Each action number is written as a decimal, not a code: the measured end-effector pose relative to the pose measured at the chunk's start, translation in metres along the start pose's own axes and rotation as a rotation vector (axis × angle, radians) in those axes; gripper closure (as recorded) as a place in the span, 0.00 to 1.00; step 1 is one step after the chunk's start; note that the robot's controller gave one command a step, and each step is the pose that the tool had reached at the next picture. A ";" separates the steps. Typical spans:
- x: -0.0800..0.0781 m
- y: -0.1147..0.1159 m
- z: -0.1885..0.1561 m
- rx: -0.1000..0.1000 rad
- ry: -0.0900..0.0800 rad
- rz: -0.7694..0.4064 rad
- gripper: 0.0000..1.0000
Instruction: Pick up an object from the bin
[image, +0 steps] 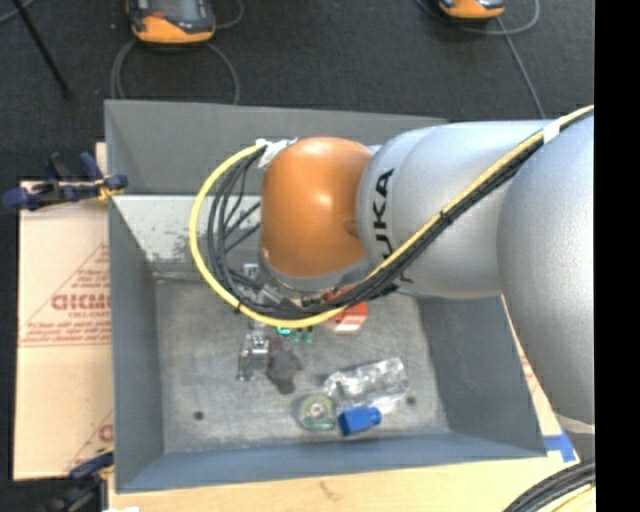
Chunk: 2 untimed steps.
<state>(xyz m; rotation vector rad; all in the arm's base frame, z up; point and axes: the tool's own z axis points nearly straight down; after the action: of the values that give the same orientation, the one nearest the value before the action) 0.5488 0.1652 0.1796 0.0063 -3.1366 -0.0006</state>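
Observation:
My gripper (266, 363) hangs below the orange wrist cover, near the middle of the bin floor. Its fingers are hidden under the wrist and cables. A small green piece (301, 337) lies partly under the wrist. In front of the wrist lies a crumpled clear plastic wrapper (366, 380). In front of that sit a round greenish disc (317, 412) and a small blue block (359, 420).
A red and white item (351, 319) peeks out from under the arm at the back right. The arm and its cables cover the back middle of the bin. Bare floor shows on the left side.

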 end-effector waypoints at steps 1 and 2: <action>0.000 -0.067 0.052 0.004 -0.003 -0.101 0.00; -0.020 -0.089 0.104 -0.001 -0.006 -0.212 0.00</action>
<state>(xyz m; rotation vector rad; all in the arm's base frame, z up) 0.5687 0.0765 0.0758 0.3383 -3.1244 -0.0026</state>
